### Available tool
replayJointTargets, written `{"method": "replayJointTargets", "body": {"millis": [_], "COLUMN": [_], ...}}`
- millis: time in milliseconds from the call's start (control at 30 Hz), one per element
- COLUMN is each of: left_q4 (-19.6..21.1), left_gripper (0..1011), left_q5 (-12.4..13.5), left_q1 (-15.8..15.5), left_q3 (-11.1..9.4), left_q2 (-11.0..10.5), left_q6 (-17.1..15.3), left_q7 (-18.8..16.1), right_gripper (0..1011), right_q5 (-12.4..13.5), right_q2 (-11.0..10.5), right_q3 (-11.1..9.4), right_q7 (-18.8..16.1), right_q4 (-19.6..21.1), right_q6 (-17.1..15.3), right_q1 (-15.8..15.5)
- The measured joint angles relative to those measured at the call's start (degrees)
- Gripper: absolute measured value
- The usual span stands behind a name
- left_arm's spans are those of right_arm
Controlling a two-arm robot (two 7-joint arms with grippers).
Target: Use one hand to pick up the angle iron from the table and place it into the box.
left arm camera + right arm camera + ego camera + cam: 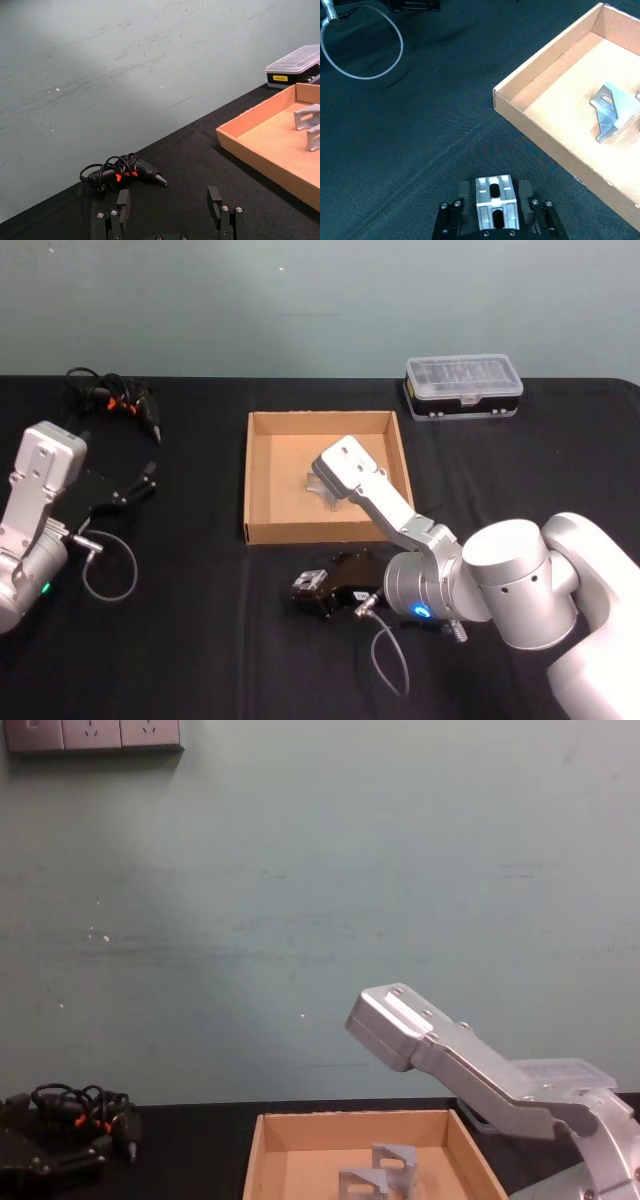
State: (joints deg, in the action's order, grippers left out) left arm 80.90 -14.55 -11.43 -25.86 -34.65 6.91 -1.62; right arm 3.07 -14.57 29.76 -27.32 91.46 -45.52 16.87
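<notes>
A plain pale green painted wall (320, 900), lightly scuffed, runs behind the far edge. A white plastic wall socket strip (95, 735) sits at its upper left.

Matt cloth table (200, 640), cardboard box (262, 532), shiny metal angle iron (494, 200)

- The box (262, 480) sits at the middle of the table (200, 650), with two angle irons (380, 1173) lying inside it, one just beside the other.
- A lidded plastic case (464, 386) rests behind and to the right of the box, near the table's far edge.
- A bundle of cable (112, 397) lies at the far left, well apart from the box.
- The right pincer (312, 592) sits just in front of the box's near wall, with an angle iron (494, 205) between its fingers.
- The left pincer (140, 480) sits to the left of the box, between it and the table's left edge, in front of the cable bundle.
</notes>
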Motion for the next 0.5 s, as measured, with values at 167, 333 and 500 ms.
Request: {"method": "replayJointTargets", "body": {"millis": [167,333,500], "left_q4": [0.0,0.0,0.0], "left_gripper": [1011,1011,1011], "left_q5": [0.0,0.0,0.0], "left_q1": [0.0,0.0,0.0], "left_q3": [0.0,0.0,0.0], "left_q2": [0.0,0.0,0.0], "left_q6": [0.0,0.0,0.0], "left_q7": [0.0,0.0,0.0], "right_gripper": [484,446,446], "right_q5": [0.01,0.02,0.02], "right_q2": [-0.02,-0.03,-0.04], "right_q3": [0.0,0.0,0.0], "right_q7": [0.01,0.01,0.03], "right_q4": [0.02,0.05,0.07], "right_q6": [0.0,0.0,-0.01], "right_q1": [-0.01,-0.01,-0.01]}}
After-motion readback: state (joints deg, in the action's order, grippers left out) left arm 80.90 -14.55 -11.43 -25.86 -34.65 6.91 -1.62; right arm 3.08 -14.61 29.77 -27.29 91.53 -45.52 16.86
